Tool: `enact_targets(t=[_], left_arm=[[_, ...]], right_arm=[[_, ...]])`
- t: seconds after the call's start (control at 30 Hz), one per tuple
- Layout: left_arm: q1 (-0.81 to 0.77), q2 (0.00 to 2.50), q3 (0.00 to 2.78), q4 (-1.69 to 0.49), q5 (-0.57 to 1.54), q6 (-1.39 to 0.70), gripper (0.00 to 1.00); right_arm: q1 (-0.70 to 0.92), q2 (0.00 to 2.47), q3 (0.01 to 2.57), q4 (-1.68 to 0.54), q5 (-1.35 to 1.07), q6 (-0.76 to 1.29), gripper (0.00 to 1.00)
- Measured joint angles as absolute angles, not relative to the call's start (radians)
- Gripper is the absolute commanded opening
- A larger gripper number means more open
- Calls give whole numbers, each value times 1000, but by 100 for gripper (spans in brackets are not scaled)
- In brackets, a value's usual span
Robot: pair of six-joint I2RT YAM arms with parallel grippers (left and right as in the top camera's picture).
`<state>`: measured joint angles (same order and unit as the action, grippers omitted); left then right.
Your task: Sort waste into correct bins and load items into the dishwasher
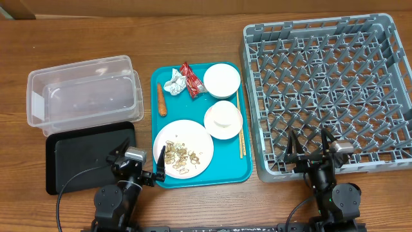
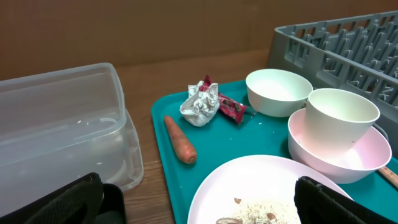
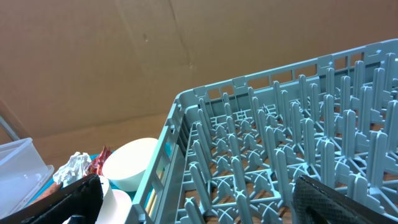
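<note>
Desk [image 1: 84, 38]: brown wood grain, backed by cardboard [image 3: 124, 62]. Teal tray [image 1: 225, 169] is set centrally, bearing foil ball [image 1: 172, 82], carrot [image 1: 161, 100], bowls [image 1: 222, 79], plate [image 1: 193, 132]. Clear tub [image 1: 84, 96] and black tray [image 1: 84, 154] are placed left, grey rack [image 1: 322, 20] right. Left gripper [image 1: 140, 154] and right gripper [image 1: 308, 145] are held open, empty.

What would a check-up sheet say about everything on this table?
Surface: wooden table, no spills seen.
Job's things: foil ball, red wrapper, carrot, plate with food scraps, far bowl, near bowl holding the cup, chopsticks, all on teal tray; clear tub, black tray, dish rack look empty.
Clutter: nothing seen.
Grippers: left gripper and right gripper, fingers open, holding nothing.
Cables: left cable and right cable, black, loose beside the arms.
Surroundings: brown cardboard wall behind.
</note>
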<state>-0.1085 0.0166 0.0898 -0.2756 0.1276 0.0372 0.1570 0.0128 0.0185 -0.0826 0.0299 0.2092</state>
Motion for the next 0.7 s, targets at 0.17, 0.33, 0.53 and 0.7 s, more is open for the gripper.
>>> enact_targets(t=[0.17, 0.33, 0.53, 0.7], left_arm=[[-109, 17, 90, -276, 128, 37, 100], [-109, 17, 90, -276, 128, 37, 100], [-109, 17, 90, -276, 128, 37, 100], [-109, 17, 90, -276, 128, 37, 100]], right_arm=[[157, 13, 19, -83, 31, 209, 100], [157, 13, 19, -83, 30, 209, 100], [157, 13, 19, -83, 30, 209, 100], [157, 13, 19, -54, 28, 209, 100]])
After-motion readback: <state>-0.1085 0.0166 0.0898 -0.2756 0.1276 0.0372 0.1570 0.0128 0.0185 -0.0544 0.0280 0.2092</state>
